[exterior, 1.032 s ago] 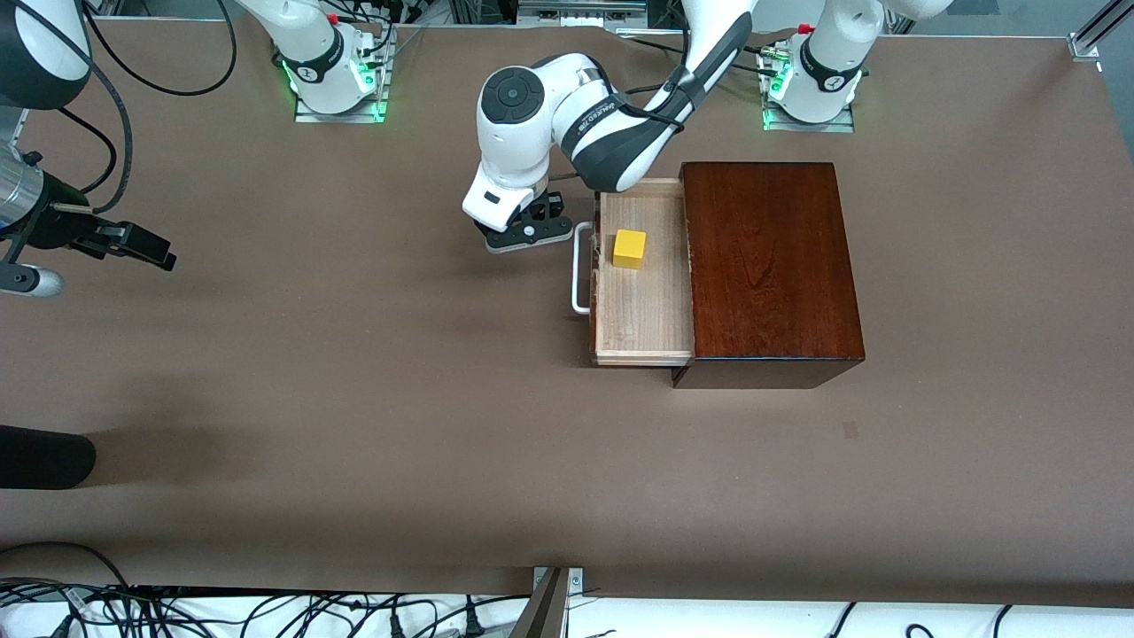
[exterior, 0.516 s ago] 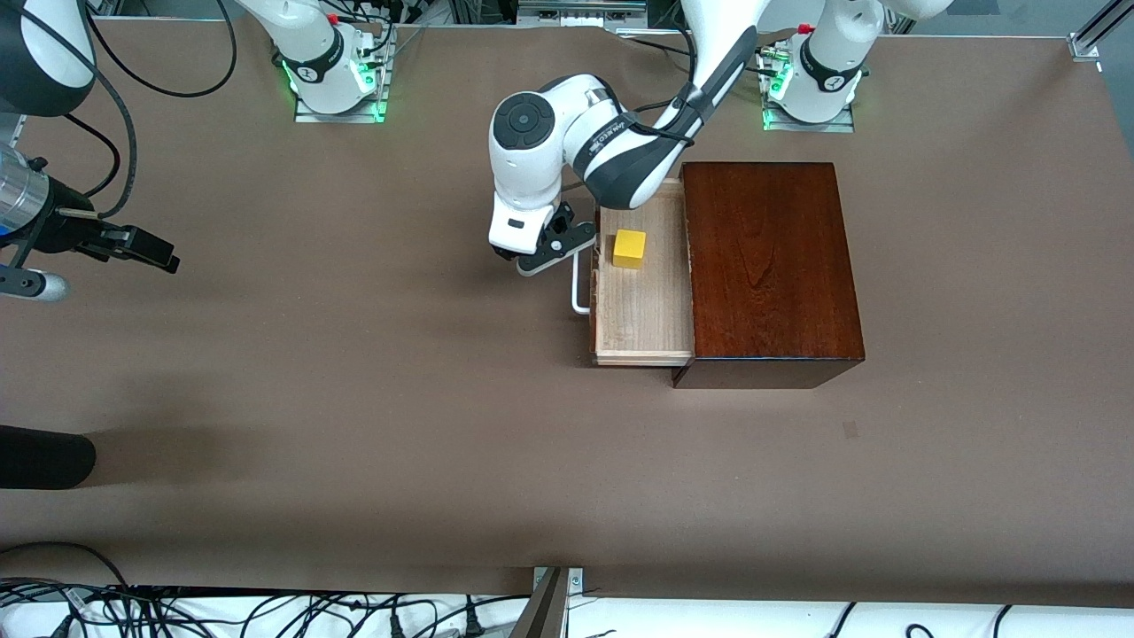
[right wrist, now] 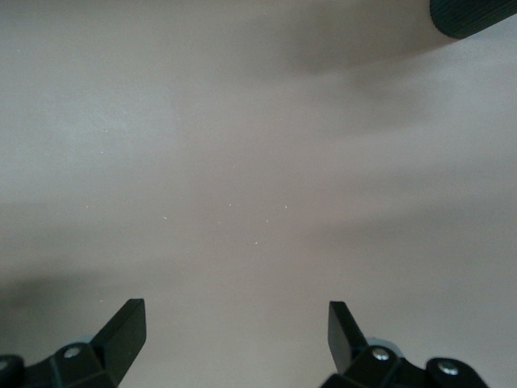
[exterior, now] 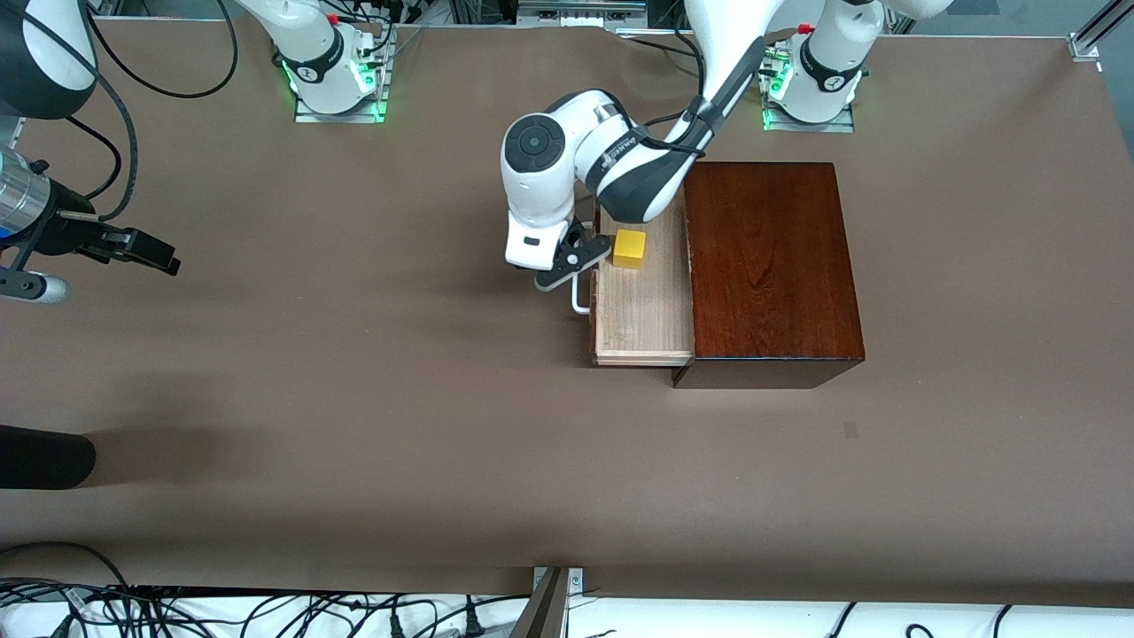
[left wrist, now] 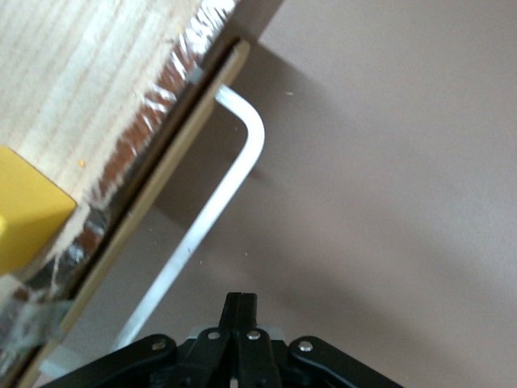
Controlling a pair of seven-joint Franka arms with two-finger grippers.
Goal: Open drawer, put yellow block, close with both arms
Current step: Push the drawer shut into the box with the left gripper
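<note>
While the yellow block (exterior: 629, 248) sat in the open drawer (exterior: 642, 310), toward the end farther from the front camera, we saw that the left pincer (exterior: 567, 266) had swung in over the last second from bare counter beside the drawer to the white handle (exterior: 580, 297) — and its fingers (left wrist: 241, 311) had shut together on nothing, tips just beside the bar. We judged that placing was done and closing was at hand: a shut pincer suits pushing the drawer front toward the reddish-brown box (exterior: 766, 266). The right pincer (right wrist: 234, 331) waited with jaws wide over empty counter at the right arm's end, hardly shifted. The brown counter (exterior: 354, 399) was matte and plain; cables (exterior: 266, 611) trailed along its nearer edge.
</note>
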